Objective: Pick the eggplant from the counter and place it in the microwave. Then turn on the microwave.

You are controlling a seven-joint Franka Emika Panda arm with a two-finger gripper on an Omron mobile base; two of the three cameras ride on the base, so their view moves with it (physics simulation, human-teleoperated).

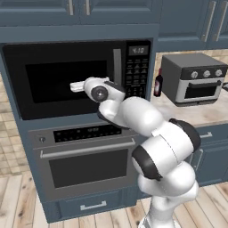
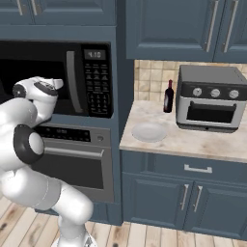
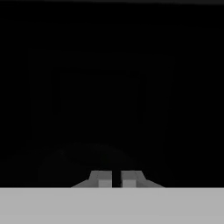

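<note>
In the left base view, the white arm reaches up and forward so that the gripper (image 1: 76,86) sits right in front of the dark glass door of the microwave (image 1: 67,80). The door's vertical grey handle (image 1: 117,67) stands just to the right of the fingers, and the keypad (image 1: 136,73) lies further right again. The steel wall oven (image 1: 84,160) is below the fingers. Well off to their right, on the counter (image 1: 200,113), stand the dark red bottle (image 1: 158,83) and the grey toaster oven (image 1: 193,79).

In the right base view, the hand is raised against the microwave (image 2: 29,62) door, left of its handle (image 2: 72,82). Far to the right of the fingers, the counter (image 2: 193,140) carries a pale round plate (image 2: 149,131), the bottle (image 2: 168,97) and the toaster oven (image 2: 210,99).

In the hand view, the two fingertips (image 3: 101,178) are clenched almost together with nothing between them. Beyond them is the dark glass of the door, through which a faint rounded shape shows; I cannot tell where the eggplant is.
</note>
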